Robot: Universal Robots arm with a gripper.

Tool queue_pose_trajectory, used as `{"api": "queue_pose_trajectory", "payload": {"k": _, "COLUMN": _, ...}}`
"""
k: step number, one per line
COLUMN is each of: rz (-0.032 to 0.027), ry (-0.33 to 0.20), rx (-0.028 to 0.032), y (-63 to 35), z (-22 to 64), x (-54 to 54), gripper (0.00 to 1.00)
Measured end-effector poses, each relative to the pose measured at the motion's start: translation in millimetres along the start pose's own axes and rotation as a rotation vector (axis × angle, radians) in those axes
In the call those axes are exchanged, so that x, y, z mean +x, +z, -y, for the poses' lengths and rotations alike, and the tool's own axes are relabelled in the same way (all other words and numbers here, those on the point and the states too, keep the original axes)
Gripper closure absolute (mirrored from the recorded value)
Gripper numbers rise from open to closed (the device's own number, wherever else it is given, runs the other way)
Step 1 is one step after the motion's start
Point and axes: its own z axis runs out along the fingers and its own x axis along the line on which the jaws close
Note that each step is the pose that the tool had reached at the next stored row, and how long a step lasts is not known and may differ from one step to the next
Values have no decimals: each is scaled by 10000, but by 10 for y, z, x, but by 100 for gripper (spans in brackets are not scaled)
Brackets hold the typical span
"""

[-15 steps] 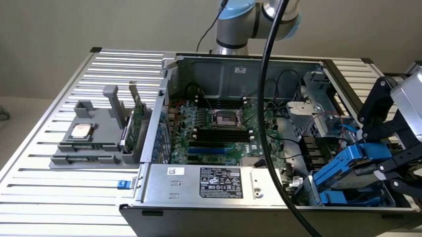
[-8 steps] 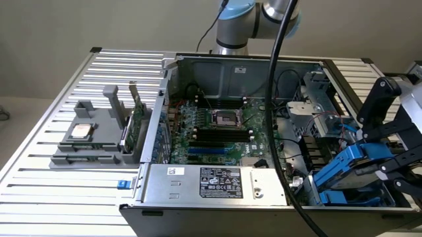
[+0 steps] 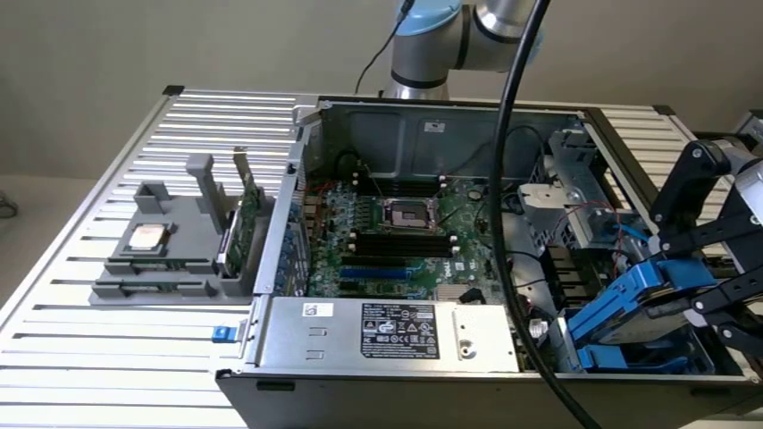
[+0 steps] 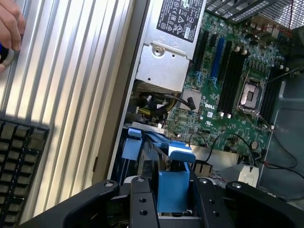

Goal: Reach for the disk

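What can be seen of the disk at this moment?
The disk sits tilted in the computer case's corner on the exterior view's right, framed by blue plastic rails with a grey metal face between them. The gripper has its black fingers on either side of the blue carrier's end tab, closed against it.

Even, soft light fills the exterior view, with faint shadows inside the computer case. In the wrist view the ribbed metal table glares brightly, while the gripper sits dark and sharp.
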Motion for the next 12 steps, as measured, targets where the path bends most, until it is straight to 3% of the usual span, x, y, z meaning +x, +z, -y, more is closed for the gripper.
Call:
{"api": "queue_pose_trajectory", "payload": {"k": 7, "rz": 43, "ry": 220, "rx": 78, "y": 11, "z": 4, "x": -1, "gripper": 66}}
{"api": "queue_pose_trajectory", "payload": {"k": 12, "rz": 52, "ry": 248, "rx": 89, "y": 30, "z": 16, "x": -46, "gripper": 66}}
